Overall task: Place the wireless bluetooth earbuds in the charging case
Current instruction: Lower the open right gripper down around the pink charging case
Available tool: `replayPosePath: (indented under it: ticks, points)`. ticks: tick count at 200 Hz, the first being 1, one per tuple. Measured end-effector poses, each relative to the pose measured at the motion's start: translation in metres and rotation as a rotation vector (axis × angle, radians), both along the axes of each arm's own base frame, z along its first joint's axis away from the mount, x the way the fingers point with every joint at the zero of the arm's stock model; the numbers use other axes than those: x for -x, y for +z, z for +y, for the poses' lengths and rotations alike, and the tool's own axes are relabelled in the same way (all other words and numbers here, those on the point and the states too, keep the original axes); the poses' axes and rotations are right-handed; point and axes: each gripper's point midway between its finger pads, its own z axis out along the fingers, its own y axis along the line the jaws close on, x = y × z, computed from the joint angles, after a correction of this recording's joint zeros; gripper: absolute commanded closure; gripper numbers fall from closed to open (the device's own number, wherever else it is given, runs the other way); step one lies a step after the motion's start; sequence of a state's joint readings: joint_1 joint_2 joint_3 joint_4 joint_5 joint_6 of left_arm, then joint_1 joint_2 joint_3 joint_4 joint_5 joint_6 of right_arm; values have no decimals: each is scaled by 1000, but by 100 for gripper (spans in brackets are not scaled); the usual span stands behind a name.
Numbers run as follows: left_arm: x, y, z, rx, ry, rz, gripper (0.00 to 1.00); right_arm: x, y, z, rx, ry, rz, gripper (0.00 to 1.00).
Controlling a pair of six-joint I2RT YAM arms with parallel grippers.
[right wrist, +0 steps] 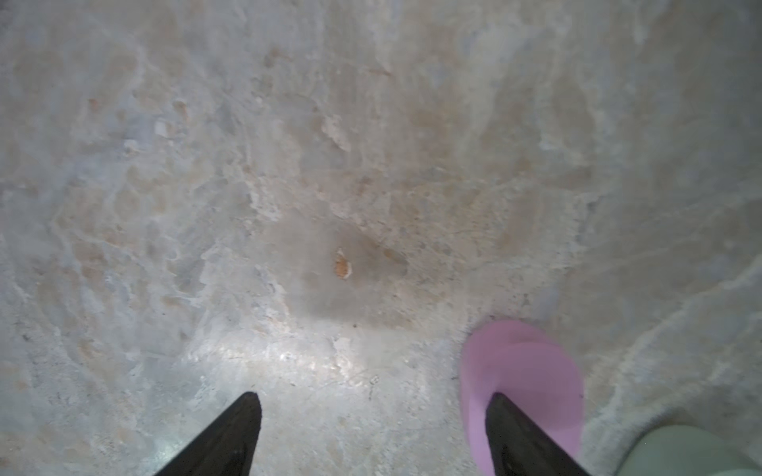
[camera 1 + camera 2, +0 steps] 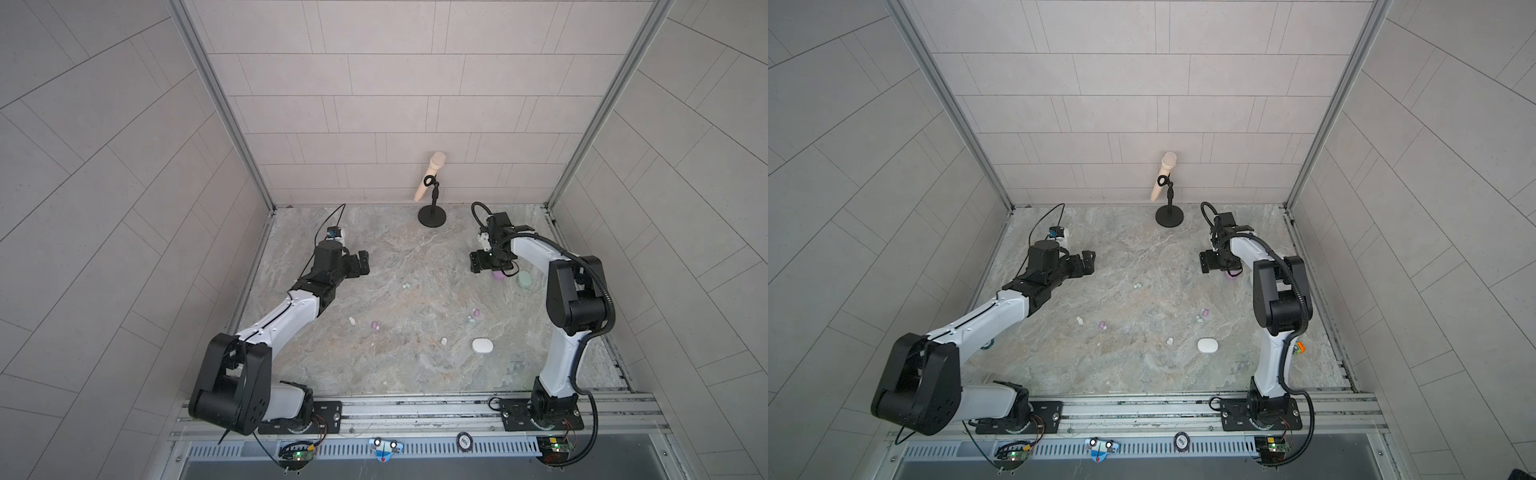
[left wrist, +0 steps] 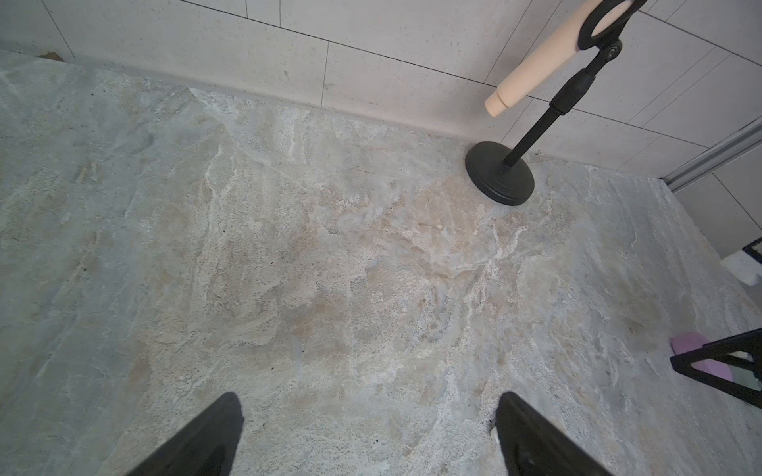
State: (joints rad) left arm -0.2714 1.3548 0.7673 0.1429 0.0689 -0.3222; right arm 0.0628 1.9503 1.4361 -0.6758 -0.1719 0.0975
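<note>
Left gripper [image 3: 367,416] & right gripper [image 1: 375,416] both stand apart, empty; tiny earbuds [image 2: 375,325] prob. light, hard, slippery, so pinch gently across mid-body.

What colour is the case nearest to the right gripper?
The case is lilac-pink; right wrist view shows it best.

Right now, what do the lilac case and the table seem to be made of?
Lilac case: probably plastic, smooth and matte, even colour with rounded edges. Table: looks like stone or a stone-print laminate, veined grey-beige, with a glossy patch in the right wrist view.
</note>
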Motion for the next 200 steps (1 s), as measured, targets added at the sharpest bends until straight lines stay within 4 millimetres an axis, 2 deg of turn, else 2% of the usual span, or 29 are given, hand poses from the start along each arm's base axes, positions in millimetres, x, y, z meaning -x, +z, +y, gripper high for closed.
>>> replayPosePath:
  ticks: [31, 57, 86, 107, 143, 200]
  points:
    - [0, -1, -1, 3, -6, 4, 0, -3, 1, -26, 25, -60, -8, 11]
    - [0, -4, -2, 5, -10, 11, 0, -8, 5, -33, 33, -77, -22, 9]
    - [0, -4, -2, 6, -11, 11, 0, -18, 8, -30, 18, -70, -31, 9]
    - [0, -4, -2, 6, -12, 12, 0, -25, 2, -25, -8, -55, -21, 9]
    - [0, -6, -3, 5, -14, 18, 0, -18, -16, -17, -47, -28, 40, 9]
    - [0, -8, -3, 4, -14, 22, 0, -12, -16, 0, -85, 30, 60, 10]
